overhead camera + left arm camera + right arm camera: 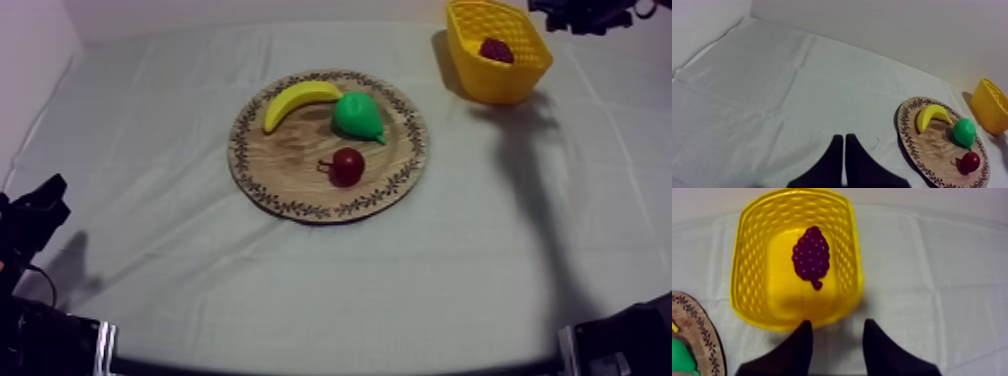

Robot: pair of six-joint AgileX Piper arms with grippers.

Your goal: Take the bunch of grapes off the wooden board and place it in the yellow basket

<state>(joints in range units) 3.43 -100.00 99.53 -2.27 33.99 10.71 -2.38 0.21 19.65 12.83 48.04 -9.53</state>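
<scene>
- The dark purple toy bunch of grapes [810,255] lies flat on the floor of the yellow basket [742,268], a tub of open lattice plastic. It sits about midway between the walls, with its stem end turned toward our right arm.
- From above, the yellow basket stands on the grey-white cloth [150,150] at the far right of the table, apart from the round wooden board [290,160] with its patterned rim.
- Our right gripper [838,323] hangs high above the basket. Its two black fingers are spread with nothing between them, so it is released and touches neither grapes nor basket.
- Our left gripper [844,136] sits low at the left side over bare cloth, well apart from the board. Its fingers lie together as a narrow wedge, clenched on nothing.
- On the board we see three toy fruits. A curved yellow banana [298,100] lies toward the far rim, and a green pear [357,116] lies just beside the banana's right end.
- A small red fruit [347,165] with a short stem sits nearer the middle, a little apart from the pear.
</scene>
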